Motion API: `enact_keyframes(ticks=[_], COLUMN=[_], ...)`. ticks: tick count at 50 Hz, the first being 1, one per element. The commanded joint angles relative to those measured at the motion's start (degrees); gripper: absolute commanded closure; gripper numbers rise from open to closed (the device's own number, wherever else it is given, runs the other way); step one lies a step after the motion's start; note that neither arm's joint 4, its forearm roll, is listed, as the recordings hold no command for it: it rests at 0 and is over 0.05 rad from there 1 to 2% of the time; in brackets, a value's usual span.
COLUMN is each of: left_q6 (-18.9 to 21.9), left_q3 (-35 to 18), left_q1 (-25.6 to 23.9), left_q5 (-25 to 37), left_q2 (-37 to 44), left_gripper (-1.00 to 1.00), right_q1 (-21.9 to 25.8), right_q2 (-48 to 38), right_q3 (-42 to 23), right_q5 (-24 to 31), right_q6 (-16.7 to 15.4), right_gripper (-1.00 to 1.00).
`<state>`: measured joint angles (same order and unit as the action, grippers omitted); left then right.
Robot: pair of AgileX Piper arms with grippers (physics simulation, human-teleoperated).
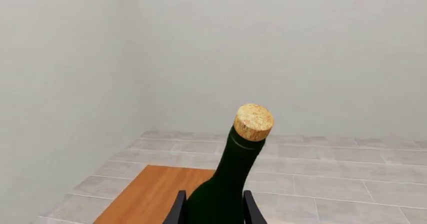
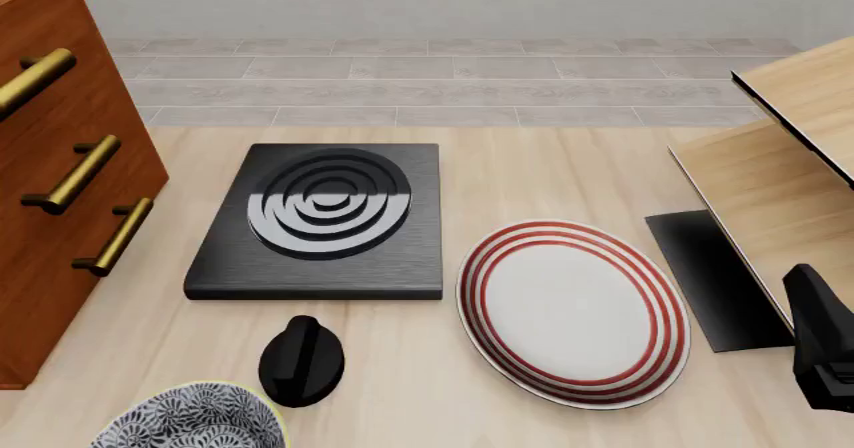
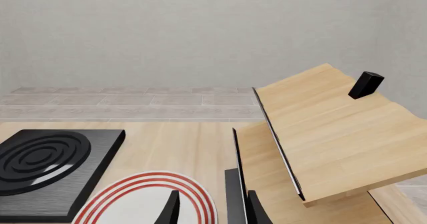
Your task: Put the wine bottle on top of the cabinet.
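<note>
The wine bottle [image 1: 227, 184], dark green with a tan cork [image 1: 253, 121], fills the left wrist view, and my left gripper [image 1: 215, 206] is shut on its body. One dark finger [image 1: 177, 209] shows on each side of the glass. Below and beyond the bottle lies the cabinet's reddish-brown top [image 1: 150, 196]. In the front view the cabinet [image 2: 60, 188] stands at the far left with brass handles; the bottle and left gripper are out of that view. My right gripper [image 3: 212, 206] is open and holds nothing, low at the front right [image 2: 821, 343].
A black slab with raised rings [image 2: 320, 218] lies mid-table. Near it are a red-ringed plate [image 2: 574, 308], a small black knob [image 2: 300, 360] and a patterned bowl [image 2: 187, 428]. A pale shelf unit [image 2: 787, 168] carrying a small black block [image 3: 365, 84] stands at the right.
</note>
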<state>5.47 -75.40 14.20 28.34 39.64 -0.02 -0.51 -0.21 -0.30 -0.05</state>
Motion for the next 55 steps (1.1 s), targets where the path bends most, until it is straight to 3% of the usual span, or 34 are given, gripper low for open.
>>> enact_keyframes(ticks=[1,17,55], left_q6=[0.98,0.77,-0.73], left_q3=[-3.42,-3.48,8.80], left_q1=[3.00,7.24,12.78], left_q5=[-1.00,-4.26,-17.40], left_q2=[3.48,7.58,11.64], left_gripper=[1.00,1.00,1.00], right_q1=[0.00,0.00,0.00], right_q2=[0.01,0.00,0.00], right_q3=[0.00,0.00,0.00], right_q5=[0.00,0.00,0.00], right_q6=[0.01,0.00,0.00], right_gripper=[-1.00,-1.00,-1.00])
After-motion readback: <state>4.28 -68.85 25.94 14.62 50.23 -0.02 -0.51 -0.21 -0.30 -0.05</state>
